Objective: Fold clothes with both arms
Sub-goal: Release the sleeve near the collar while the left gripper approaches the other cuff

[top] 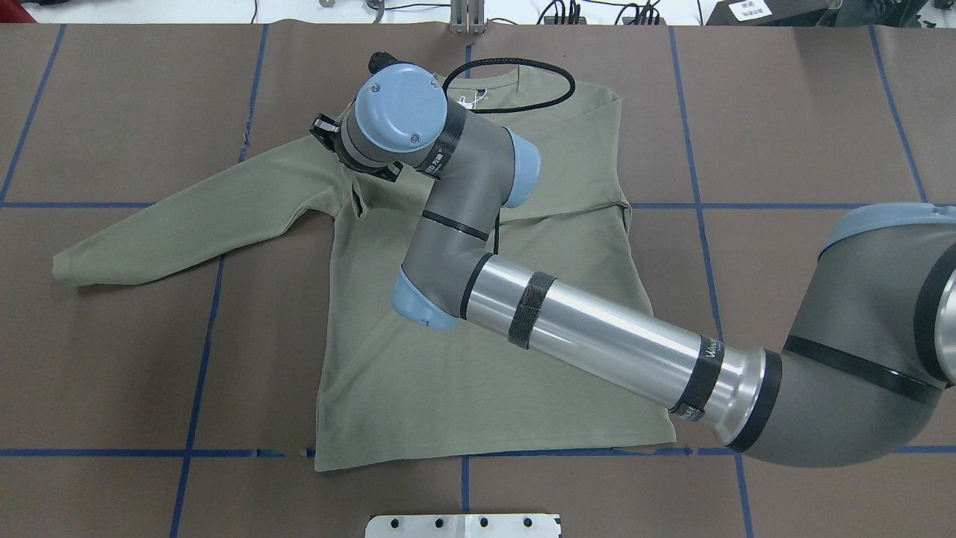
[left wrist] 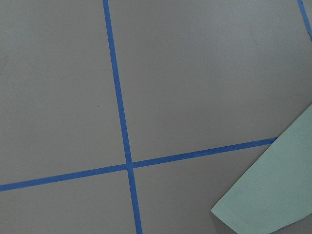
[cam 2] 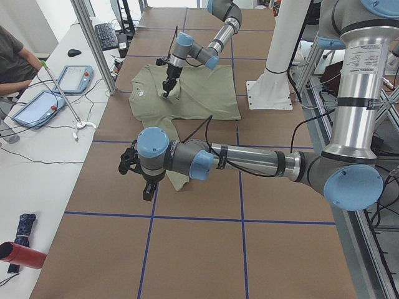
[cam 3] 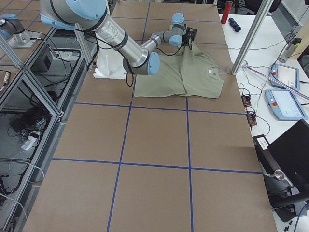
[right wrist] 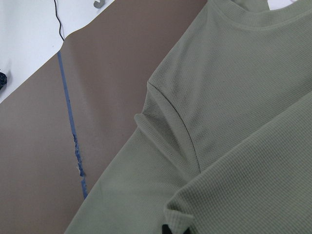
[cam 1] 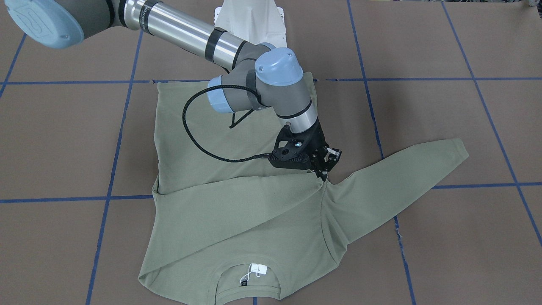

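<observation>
The sage-green long-sleeved shirt (cam 1: 237, 220) lies flat on the brown table, collar and white tag (cam 1: 256, 271) away from the robot. One sleeve is folded across the chest. The other sleeve (cam 1: 406, 178) lies stretched out sideways (top: 187, 224). My right gripper (cam 1: 323, 174) is shut on the folded sleeve's cuff, by the other sleeve's armpit. A black fingertip (right wrist: 168, 229) shows in bunched fabric. My left gripper (cam 2: 146, 190) hangs over the table near the outstretched cuff (left wrist: 273, 195). I cannot tell whether it is open or shut.
The white pedestal base (cam 1: 250, 21) stands at the robot's side of the table. Blue tape lines (left wrist: 119, 122) cross the brown surface. An operator (cam 2: 12, 56), tablets (cam 2: 72, 78) and cables are at a white bench beyond the far edge.
</observation>
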Controlling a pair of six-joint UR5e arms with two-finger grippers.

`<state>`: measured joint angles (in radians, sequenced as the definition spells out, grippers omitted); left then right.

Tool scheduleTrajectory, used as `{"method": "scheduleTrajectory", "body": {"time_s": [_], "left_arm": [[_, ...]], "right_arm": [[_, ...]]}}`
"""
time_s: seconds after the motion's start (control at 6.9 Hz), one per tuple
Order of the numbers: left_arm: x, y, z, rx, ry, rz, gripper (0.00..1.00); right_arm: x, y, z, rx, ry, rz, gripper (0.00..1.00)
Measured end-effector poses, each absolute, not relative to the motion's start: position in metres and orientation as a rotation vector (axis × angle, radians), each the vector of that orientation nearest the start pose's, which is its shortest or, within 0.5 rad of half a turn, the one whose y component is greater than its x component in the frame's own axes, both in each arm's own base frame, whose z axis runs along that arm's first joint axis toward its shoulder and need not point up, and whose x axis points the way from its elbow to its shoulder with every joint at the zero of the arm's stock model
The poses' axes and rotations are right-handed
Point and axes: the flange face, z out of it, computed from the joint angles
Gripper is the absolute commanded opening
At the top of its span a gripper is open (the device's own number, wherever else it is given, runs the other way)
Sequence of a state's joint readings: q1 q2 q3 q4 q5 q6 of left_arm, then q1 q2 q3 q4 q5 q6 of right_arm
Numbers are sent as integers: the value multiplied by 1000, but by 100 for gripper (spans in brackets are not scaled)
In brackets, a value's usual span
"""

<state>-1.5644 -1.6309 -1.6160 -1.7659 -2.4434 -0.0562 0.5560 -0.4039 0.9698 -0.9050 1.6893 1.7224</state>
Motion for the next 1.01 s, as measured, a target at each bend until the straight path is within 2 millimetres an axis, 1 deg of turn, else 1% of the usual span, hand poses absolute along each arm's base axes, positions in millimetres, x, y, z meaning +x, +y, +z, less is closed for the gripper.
{"method": "scheduleTrajectory", "body": {"time_s": [0.14,0.29,0.43,0.58,0.72,0.87,1.01], "left_arm": [[-51,-530,578,249,882,89,100],[-44,-531,584,233,897,97,100],[-32,-533,593,220,916,112,100],[-15,-536,604,217,936,118,100],[8,-538,621,212,955,103,100],[33,-536,642,208,977,77,100],[54,-531,661,191,1001,40,97]], "right_arm": [[-664,-548,50,167,-1245,550,99],[-670,-546,43,178,-1243,555,99],[-671,-546,39,183,-1245,557,99],[-669,-548,34,188,-1250,559,99],[-661,-554,34,191,-1255,565,99],[-641,-565,45,183,-1264,568,99],[-612,-574,66,170,-1276,560,99]]}}
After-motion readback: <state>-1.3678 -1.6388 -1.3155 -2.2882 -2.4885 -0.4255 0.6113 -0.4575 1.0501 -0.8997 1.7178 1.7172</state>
